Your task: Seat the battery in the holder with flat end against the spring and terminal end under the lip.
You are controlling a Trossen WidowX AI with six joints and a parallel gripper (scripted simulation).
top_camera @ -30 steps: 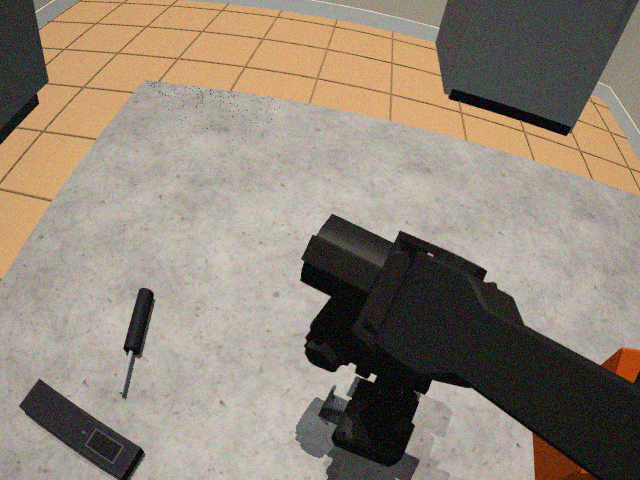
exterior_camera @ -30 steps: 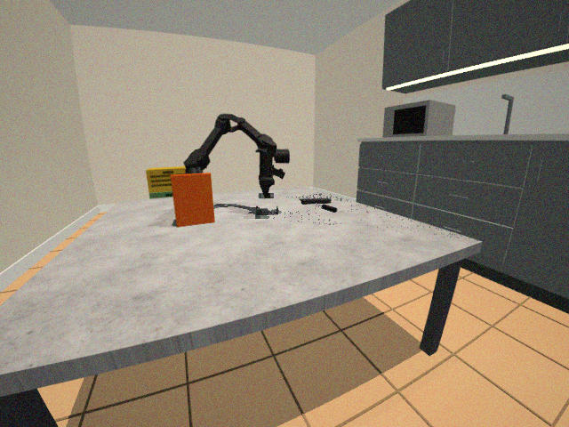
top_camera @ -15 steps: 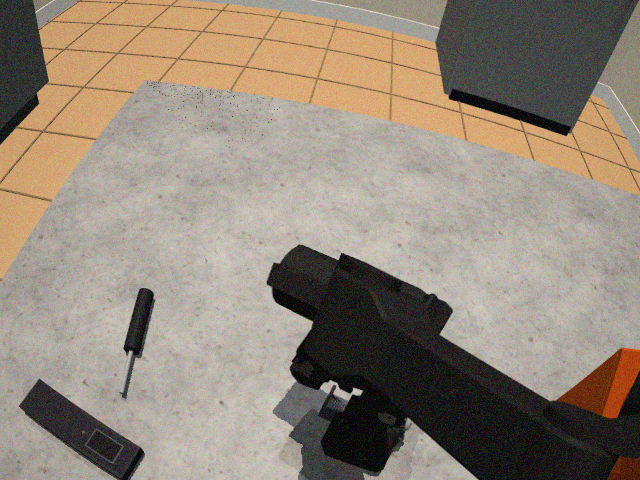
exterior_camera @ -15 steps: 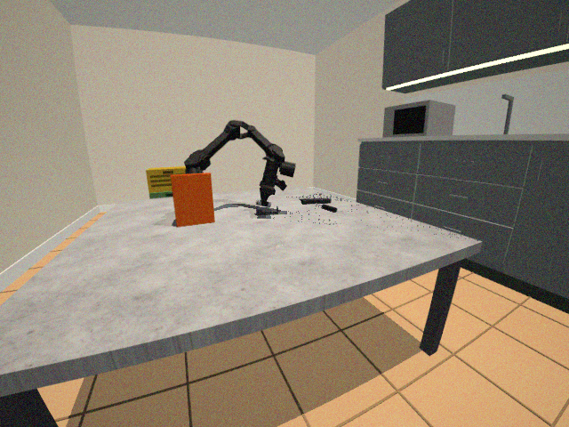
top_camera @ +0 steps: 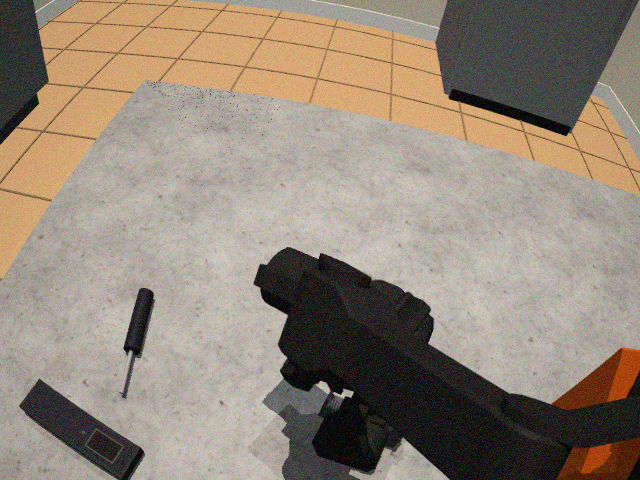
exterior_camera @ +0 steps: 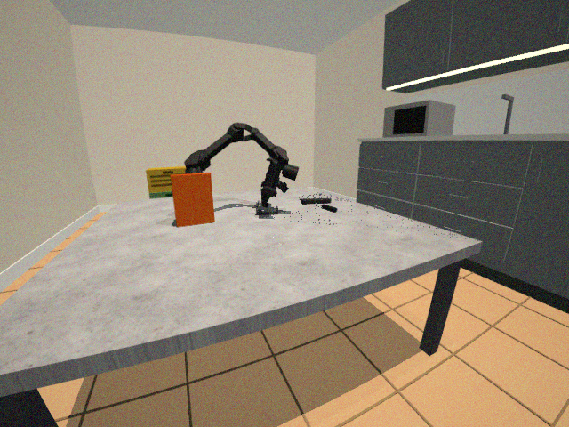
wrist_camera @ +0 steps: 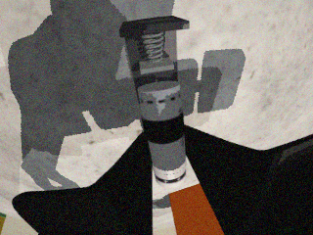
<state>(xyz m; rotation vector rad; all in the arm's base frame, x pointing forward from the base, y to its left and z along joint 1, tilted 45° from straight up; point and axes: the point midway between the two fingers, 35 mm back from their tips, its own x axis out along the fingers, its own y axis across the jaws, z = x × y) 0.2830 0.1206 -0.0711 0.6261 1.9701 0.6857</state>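
Underneath everything is a mottled grey table (exterior_camera: 257, 257) on orange floor tiles, with dark cabinets, a microwave (exterior_camera: 418, 118) and pale walls around it. Writing on the yellow sign (exterior_camera: 158, 180) behind the orange box (exterior_camera: 193, 198) is too small to read. Clamped on the battery (wrist_camera: 164, 139), the gripper (wrist_camera: 163, 222) holds it over the holder (wrist_camera: 156, 59), pointing toward the spring (wrist_camera: 153, 45).

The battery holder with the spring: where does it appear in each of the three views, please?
Top: holder low centre, mostly hidden under the arm; only the spring end shows.
Exterior: mid-table, under the gripper, too small for detail.
Wrist: upper centre, spring beyond the held battery.
Shared landmark: orange box.
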